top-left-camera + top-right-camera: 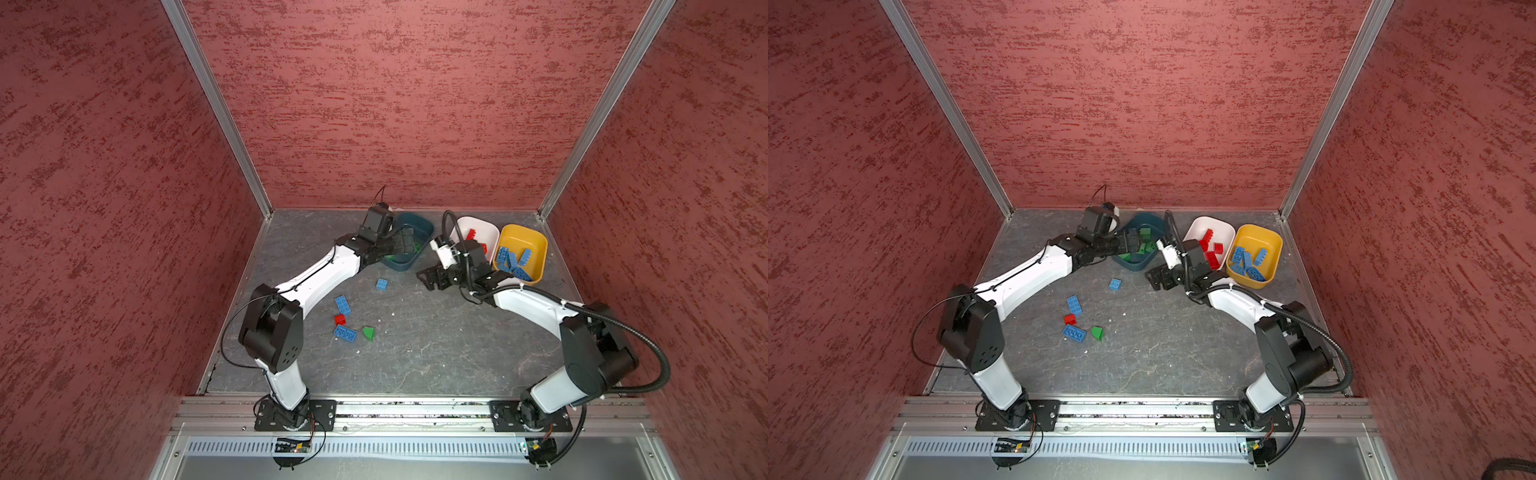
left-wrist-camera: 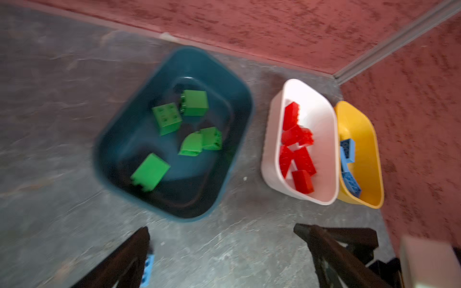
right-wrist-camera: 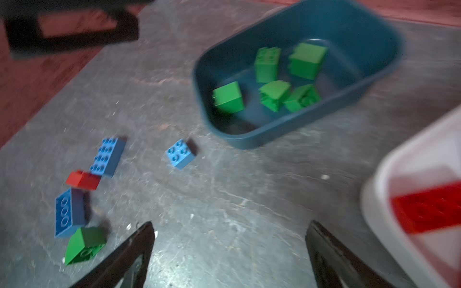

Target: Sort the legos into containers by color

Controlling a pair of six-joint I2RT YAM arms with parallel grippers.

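Note:
My left gripper point(image 1: 405, 243) point(image 2: 222, 228) hangs open and empty over the dark teal container point(image 1: 424, 232) point(image 2: 224, 82), which holds several green legos point(image 2: 167, 118). The white container point(image 1: 482, 224) point(image 2: 321, 112) holds red legos point(image 2: 296, 147), and the yellow container point(image 1: 536, 241) point(image 2: 361, 124) holds blue ones point(image 2: 348, 149). My right gripper point(image 1: 430, 280) point(image 3: 230, 222) is open and empty above bare table, in front of the white container. Loose on the table lie a small blue lego point(image 1: 382, 284) point(image 3: 180, 153), a long blue one point(image 1: 343, 304), a red one point(image 1: 340, 319), another blue one point(image 1: 345, 333) and a green wedge point(image 1: 368, 333) point(image 3: 84, 245).
Red textured walls point(image 1: 395, 104) enclose the grey table on three sides, and the containers stand close to the back wall. The arm bases sit on a metal rail point(image 1: 415, 411) along the front edge. Small white crumbs point(image 1: 392, 314) dot the table.

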